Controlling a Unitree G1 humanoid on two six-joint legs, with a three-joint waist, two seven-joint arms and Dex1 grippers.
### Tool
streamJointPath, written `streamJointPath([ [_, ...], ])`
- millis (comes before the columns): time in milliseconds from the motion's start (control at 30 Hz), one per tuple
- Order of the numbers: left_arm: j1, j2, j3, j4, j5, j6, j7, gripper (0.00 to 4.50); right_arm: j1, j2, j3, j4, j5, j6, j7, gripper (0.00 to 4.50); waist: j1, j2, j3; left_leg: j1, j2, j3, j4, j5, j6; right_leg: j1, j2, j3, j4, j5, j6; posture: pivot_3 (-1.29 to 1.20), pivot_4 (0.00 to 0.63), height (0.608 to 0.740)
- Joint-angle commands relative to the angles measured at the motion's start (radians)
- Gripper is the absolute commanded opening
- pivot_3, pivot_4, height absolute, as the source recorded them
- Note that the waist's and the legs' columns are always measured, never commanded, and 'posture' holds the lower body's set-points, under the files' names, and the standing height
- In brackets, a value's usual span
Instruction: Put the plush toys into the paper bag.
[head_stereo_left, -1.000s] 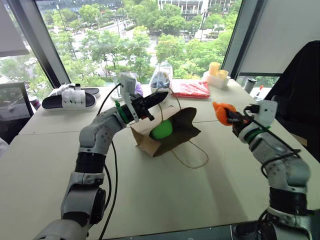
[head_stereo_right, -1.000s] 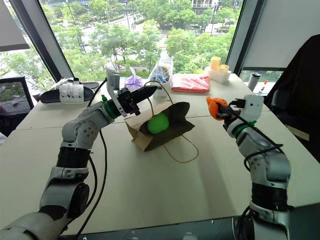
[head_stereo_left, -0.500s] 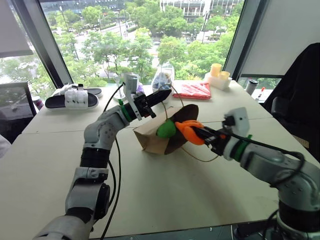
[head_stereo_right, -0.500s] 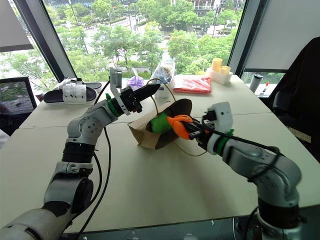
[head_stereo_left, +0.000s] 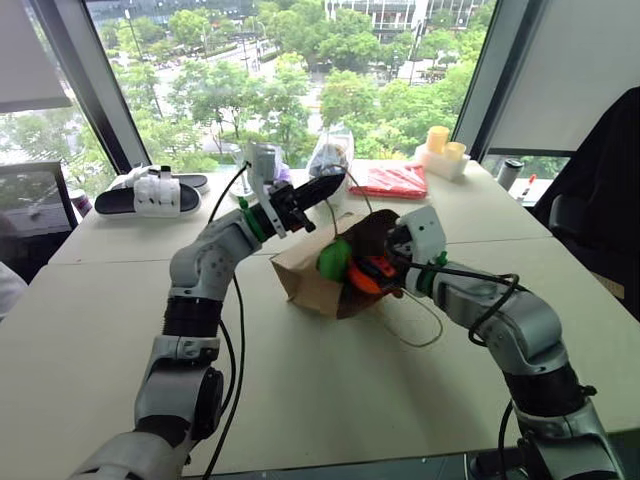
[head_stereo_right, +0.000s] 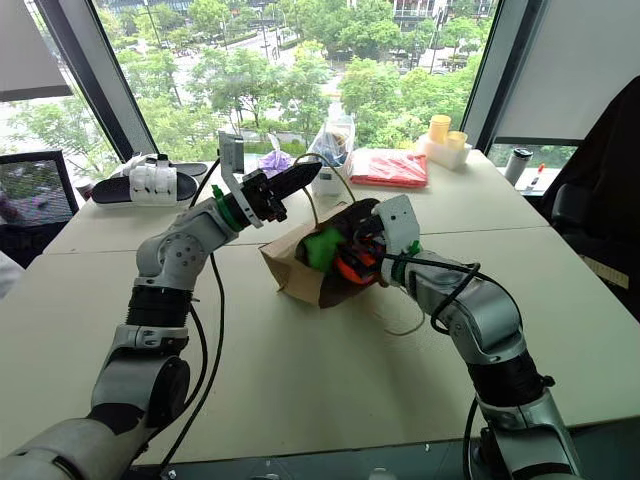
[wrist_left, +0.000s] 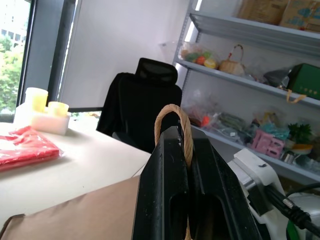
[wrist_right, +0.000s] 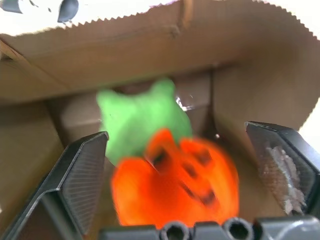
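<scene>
My right gripper (wrist_right: 182, 165) is spread wide inside the brown kraft paper bag (head_stereo_left: 310, 285). The round orange pumpkin plush (wrist_right: 175, 182) sits loose between the fingers, beside the green plush (wrist_right: 140, 117). My left gripper (wrist_left: 187, 150) pinches the beige cord handle (wrist_left: 172, 117). Best to pull the right straight out, clear of the rim.

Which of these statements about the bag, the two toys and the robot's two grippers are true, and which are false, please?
1. The left gripper is shut on the beige cord handle of the brown paper bag. True.
2. The right gripper clamps the round orange pumpkin-like plush toy. False: its fingers stand wide apart, the toy loose between them.
3. The bright green plush toy lies inside the bag. True.
4. The orange toy sits on the table outside the bag. False: it is within the bag's mouth.
</scene>
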Motion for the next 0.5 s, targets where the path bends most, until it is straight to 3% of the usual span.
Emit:
streamJointPath([
  [33,-0.009,0.004,0.02,-0.008,-0.012,-0.013,0.0,0.0,0.055,-0.01,-0.132,-0.141,0.089,-0.003,0.059,4.47,0.002,0.0,0.0,0.0,0.0,0.0,0.0,0.0,0.0,0.0,0.0,0.0,0.0,0.0,0.0,0.0,0.15,0.74],
  [167,-0.011,0.005,0.021,0.004,-0.01,-0.016,-0.002,0.0,0.123,0.01,-0.315,-0.237,0.273,0.033,0.078,4.47,0.003,0.0,0.0,0.0,0.0,-0.001,0.001,-0.003,0.005,0.002,0.0,0.0,0.0,0.0,0.0,0.0,0.15,0.74],
  [267,-0.015,0.007,0.027,0.014,-0.013,-0.014,0.0,0.0,0.169,0.009,-0.468,-0.247,0.407,0.085,0.005,4.47,0.003,0.0,0.0,0.0,0.0,0.0,0.001,-0.003,0.005,0.001,0.0,0.0,0.0,0.0,0.0,0.0,0.15,0.74],
  [367,-0.022,0.007,0.029,0.033,-0.01,-0.02,-0.006,0.0,0.363,-0.033,-0.662,-0.229,0.485,0.136,-0.005,4.47,0.015,-0.001,-0.001,0.001,0.0,-0.001,0.0,-0.003,0.006,0.002,0.0,0.0,-0.001,0.0,0.0,0.0,0.15,0.74],
  [500,-0.029,0.005,0.032,0.047,-0.008,-0.026,-0.011,0.0,0.526,0.05,-0.752,-0.19,0.663,0.122,-0.056,4.47,0.017,-0.001,-0.001,0.001,0.0,0.002,0.001,-0.004,0.008,0.002,0.0,0.001,0.0,0.0,0.0,0.0,0.15,0.74],
])
